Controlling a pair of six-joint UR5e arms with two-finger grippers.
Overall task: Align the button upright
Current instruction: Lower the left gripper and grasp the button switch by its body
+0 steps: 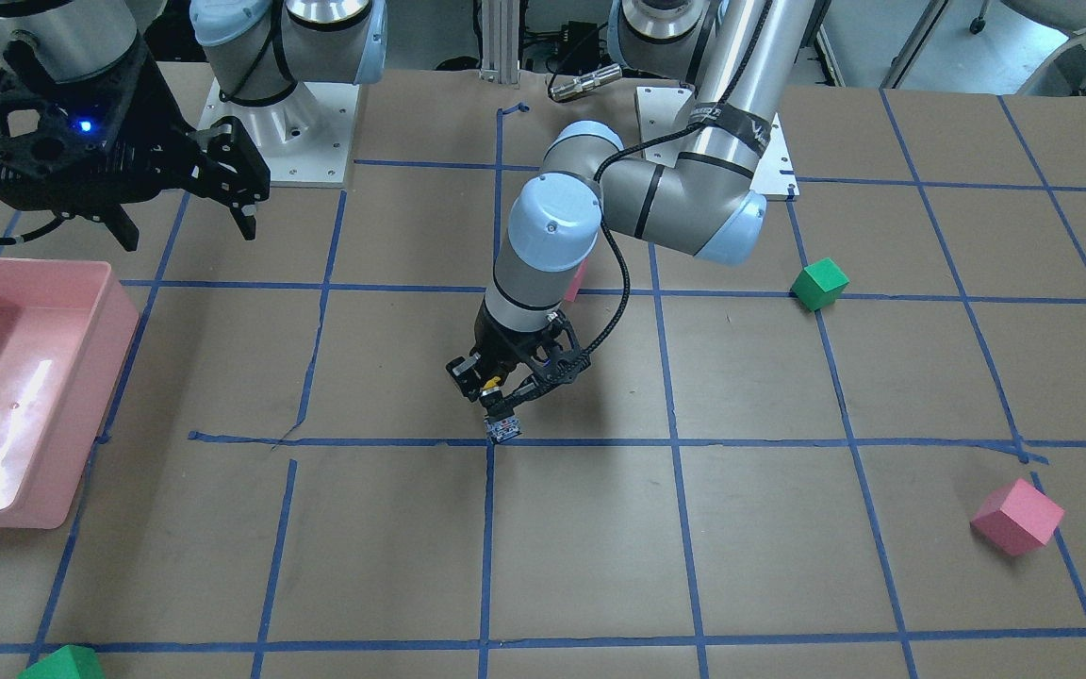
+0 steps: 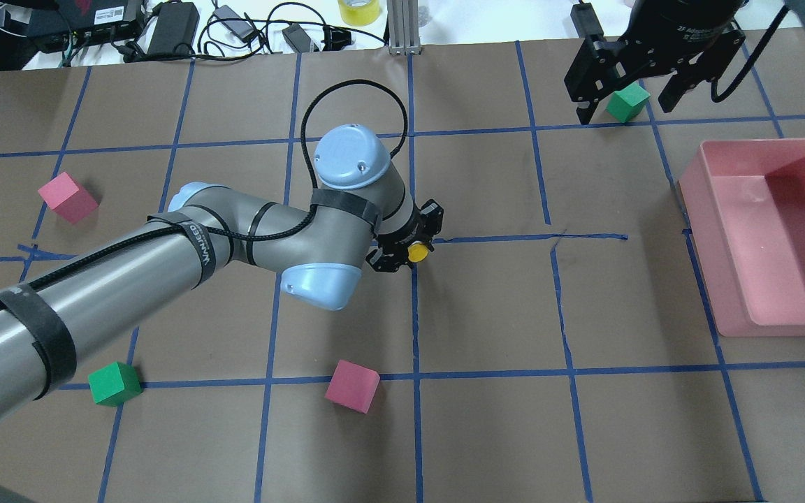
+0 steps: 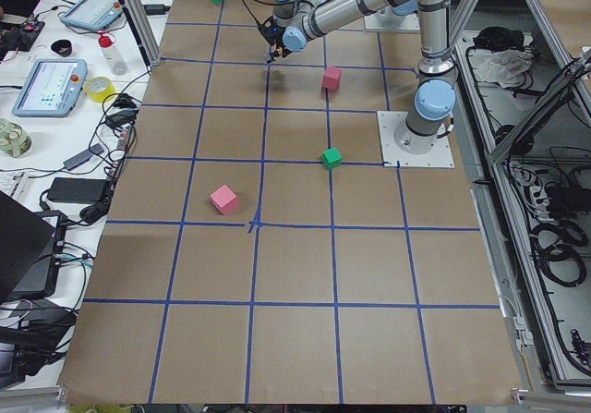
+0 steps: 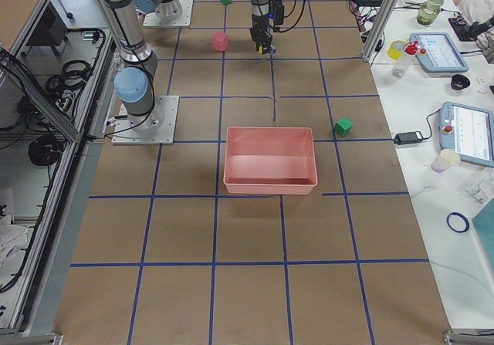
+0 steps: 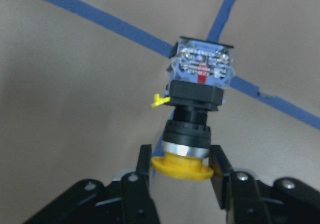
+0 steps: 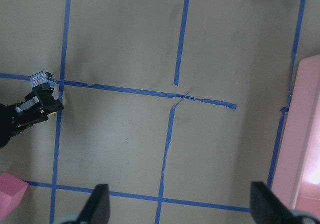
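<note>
The button shows in the left wrist view with its yellow cap [image 5: 181, 166] between the fingers and its black and whitish body [image 5: 200, 73] pointing away toward the table. My left gripper [image 1: 498, 389] is shut on the cap and holds the button [image 1: 503, 427] over a blue tape crossing near the table's middle, cap up and body down. I cannot tell whether the body touches the table. From overhead only the yellow cap [image 2: 416, 253] shows in the left gripper [image 2: 411, 246]. My right gripper [image 2: 625, 110] is open and empty, high above the far right, well away from the button.
A pink bin [image 2: 696, 183] stands at the right. A green cube [image 2: 627, 101] lies near the bin. A pink cube [image 2: 352, 385] and a green cube [image 2: 114, 383] lie near the robot, and another pink cube [image 2: 67, 197] at the left.
</note>
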